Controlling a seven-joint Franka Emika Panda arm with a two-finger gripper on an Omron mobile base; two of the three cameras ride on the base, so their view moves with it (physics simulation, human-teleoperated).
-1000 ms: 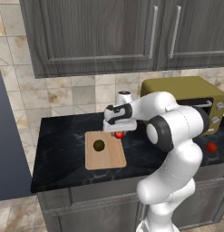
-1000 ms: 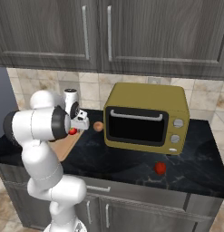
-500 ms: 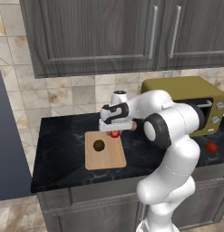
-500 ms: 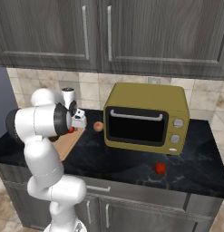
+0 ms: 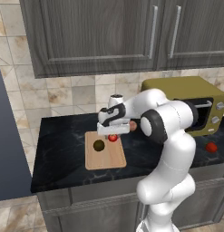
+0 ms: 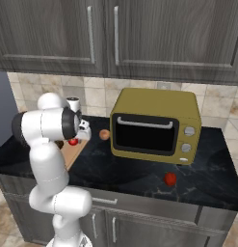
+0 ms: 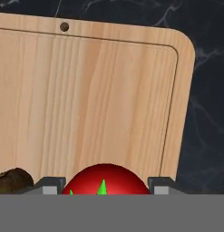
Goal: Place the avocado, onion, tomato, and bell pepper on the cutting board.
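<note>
Carrying the tomato clamped in the end effector over the cutting board beside the avocado already lying there, left base view; presumably held low for set-down. Right base view: onion and bell pepper on the tabletop flanking the toaster oven. Hand view: green stem mark, bare board ahead.

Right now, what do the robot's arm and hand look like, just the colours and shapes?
The arm is glossy white, built of fat rounded segments with dark grey rings at the joints, the biggest a round dark disc at the elbow. The hand is a white block with black trim. In the hand view its fingertips are small, grey and squared. No cables or markings show.
</note>
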